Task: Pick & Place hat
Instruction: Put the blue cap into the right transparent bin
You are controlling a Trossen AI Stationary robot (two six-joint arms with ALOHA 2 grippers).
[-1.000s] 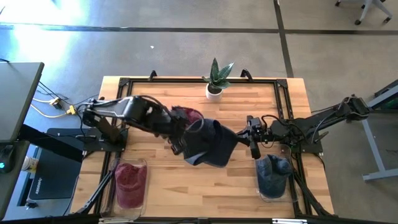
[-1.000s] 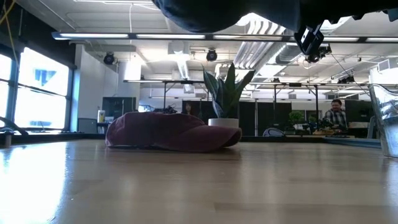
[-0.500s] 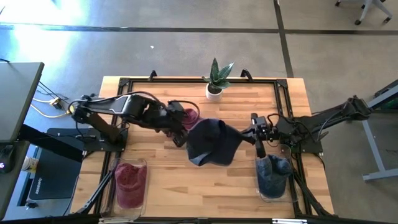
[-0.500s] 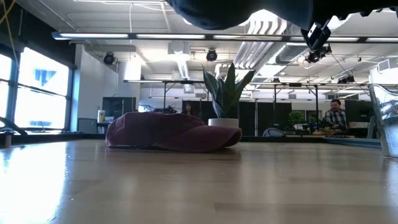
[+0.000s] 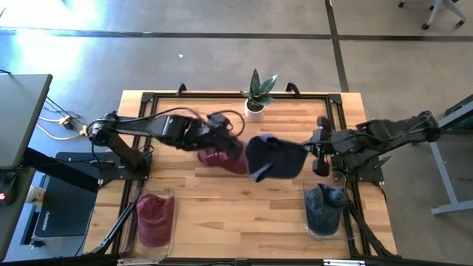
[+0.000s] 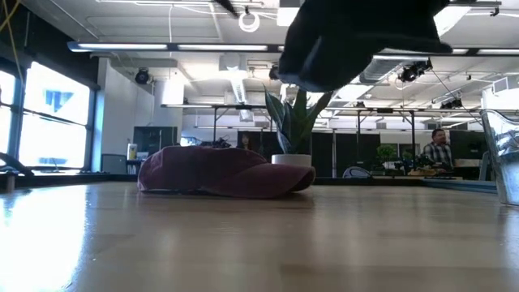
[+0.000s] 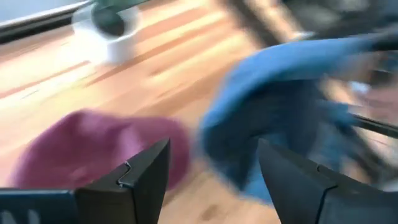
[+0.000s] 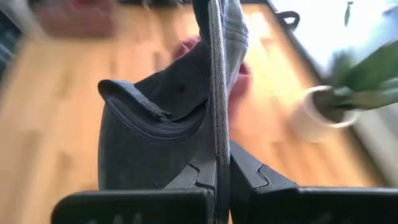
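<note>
1. High view is looking straight down on the desk (image 5: 185,199).
2. Low view is looking level across it, sharing the plant (image 6: 293,122) and red hat (image 6: 215,172).
3. Wrist views are looking close past each end effector.

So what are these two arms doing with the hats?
The right claw is shut on the edge of a dark blue hat and holds it in the air above the table. The left claw is open, over a maroon hat lying on the wood. Bins at the near edge hold more hats: a maroon one and a blue one.
</note>
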